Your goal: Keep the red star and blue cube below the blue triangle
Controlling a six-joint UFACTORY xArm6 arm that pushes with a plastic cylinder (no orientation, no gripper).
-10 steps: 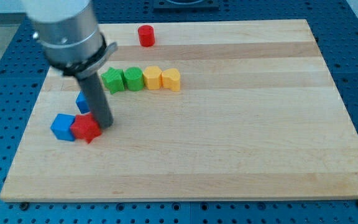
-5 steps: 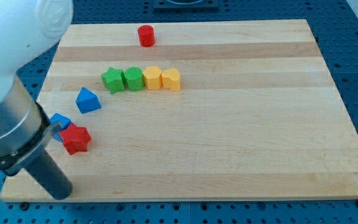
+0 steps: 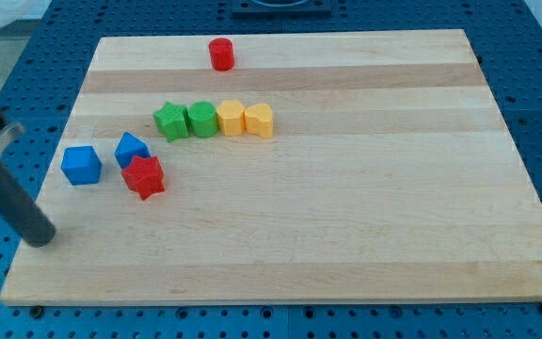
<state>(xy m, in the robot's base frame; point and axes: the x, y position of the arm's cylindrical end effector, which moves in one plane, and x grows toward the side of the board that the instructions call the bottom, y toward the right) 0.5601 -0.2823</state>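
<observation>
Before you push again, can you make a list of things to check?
1. My tip clear of all blocks: ok, it sits off the board's left edge.
2. Red star below blue triangle: ok, touching it.
3. Blue cube below the triangle: not ok, it sits beside it, to the view's left.
4. Open path from tip to cube: ok.
5. Green and yellow row out of the way: ok.

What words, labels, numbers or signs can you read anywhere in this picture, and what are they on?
None: no readable text shows anywhere.
The wooden board is bare wood grain.
The blue cube, blue triangle, red star and the other blocks carry no markings.
The rod ending in my tip is plain and dark.
</observation>
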